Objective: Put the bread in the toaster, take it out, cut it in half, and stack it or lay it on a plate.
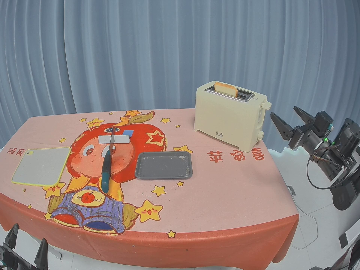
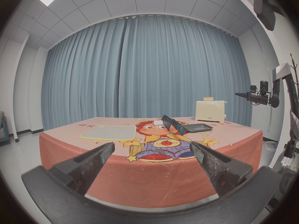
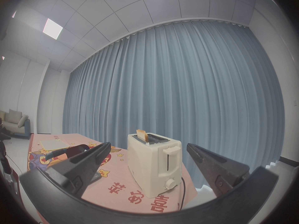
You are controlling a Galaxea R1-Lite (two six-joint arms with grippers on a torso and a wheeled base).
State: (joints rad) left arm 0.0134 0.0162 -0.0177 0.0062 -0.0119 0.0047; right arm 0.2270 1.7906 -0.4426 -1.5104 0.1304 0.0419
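**Bread (image 1: 225, 89) sticking out of the toaster (image 1: 228, 117)**

The toaster stands at the table's far right. The right gripper (image 1: 284, 111) hangs beside it, off the table, jaws wide. The left gripper (image 2: 151, 147) sits low before the near edge, jaws wide. A knife (image 1: 106, 169) lies between the board (image 1: 41, 165) and the tray (image 1: 164, 165).

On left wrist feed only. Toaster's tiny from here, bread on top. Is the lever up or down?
Observer: Up. The lever sits at the top of its track on the toaster; the bread pokes out of a slot.
Operator: Right claw state?
Observer: Right claw is open, holding nothing, off the table beside the toaster's lever end.
Operator: Knife lying flat?
Observer: No. The knife has its blade propped on a white block, handle down on the table, toward the robot.
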